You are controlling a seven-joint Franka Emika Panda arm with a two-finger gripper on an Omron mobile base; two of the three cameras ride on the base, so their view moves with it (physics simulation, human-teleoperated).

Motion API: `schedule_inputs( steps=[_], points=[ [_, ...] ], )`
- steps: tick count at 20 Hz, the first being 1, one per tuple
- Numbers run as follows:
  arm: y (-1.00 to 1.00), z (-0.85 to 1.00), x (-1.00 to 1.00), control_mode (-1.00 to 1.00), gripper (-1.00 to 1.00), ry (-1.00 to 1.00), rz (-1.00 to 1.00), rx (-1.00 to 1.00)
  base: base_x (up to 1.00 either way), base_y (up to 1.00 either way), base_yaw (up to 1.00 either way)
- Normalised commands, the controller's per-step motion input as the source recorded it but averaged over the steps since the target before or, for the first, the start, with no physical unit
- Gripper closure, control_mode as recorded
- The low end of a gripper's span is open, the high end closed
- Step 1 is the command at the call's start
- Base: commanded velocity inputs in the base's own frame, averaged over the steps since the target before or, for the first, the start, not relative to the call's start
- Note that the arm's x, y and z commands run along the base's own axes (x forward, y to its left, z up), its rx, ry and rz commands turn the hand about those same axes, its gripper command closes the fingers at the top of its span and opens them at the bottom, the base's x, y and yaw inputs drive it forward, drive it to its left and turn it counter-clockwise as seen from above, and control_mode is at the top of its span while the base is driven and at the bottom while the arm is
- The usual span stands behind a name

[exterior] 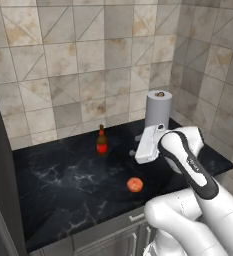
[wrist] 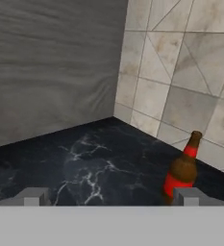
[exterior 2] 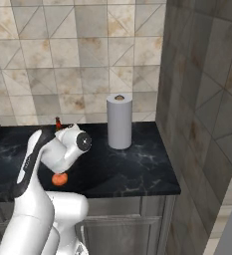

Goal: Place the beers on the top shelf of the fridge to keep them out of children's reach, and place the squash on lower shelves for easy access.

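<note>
A dark brown beer bottle [exterior: 102, 141] with a red label stands upright near the back of the black counter [exterior: 63, 185]. Through the hand view the same bottle [wrist: 182, 173] rises just beyond my right fingertip [wrist: 188, 196]. My gripper [wrist: 111, 197] is open with nothing between its fingers, and it is level with the bottle and to its right in the left base view. The orange-red squash [exterior: 134, 184] lies on the counter below my hand [exterior: 148, 145], also seen from the right [exterior 2: 60, 180]. The fridge's grey side [wrist: 46, 72] borders the counter; its shelves are out of view.
A grey paper towel roll [exterior: 158, 109] stands upright in the back right corner of the counter [exterior 2: 119, 121]. Tiled walls close the back and right sides. Cabinet fronts [exterior 2: 122, 234] run below the counter's front edge.
</note>
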Motion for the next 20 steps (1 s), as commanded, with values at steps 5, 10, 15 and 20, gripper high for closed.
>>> schedule_inputs(
  steps=[5,10,15,20],
  points=[
    [0.02,0.0,0.06,-1.0,-1.0,-0.05,0.14,0.03,0.0,0.0,0.0],
    [0.1,0.01,0.12,-1.0,-1.0,0.0,0.08,0.03,0.0,0.0,0.0],
    [0.15,0.07,0.2,-1.0,-1.0,0.0,0.01,0.02,0.0,0.0,0.0],
    [0.21,0.05,0.23,-1.0,-1.0,0.0,0.0,0.0,0.0,0.0,0.0]
  ],
)
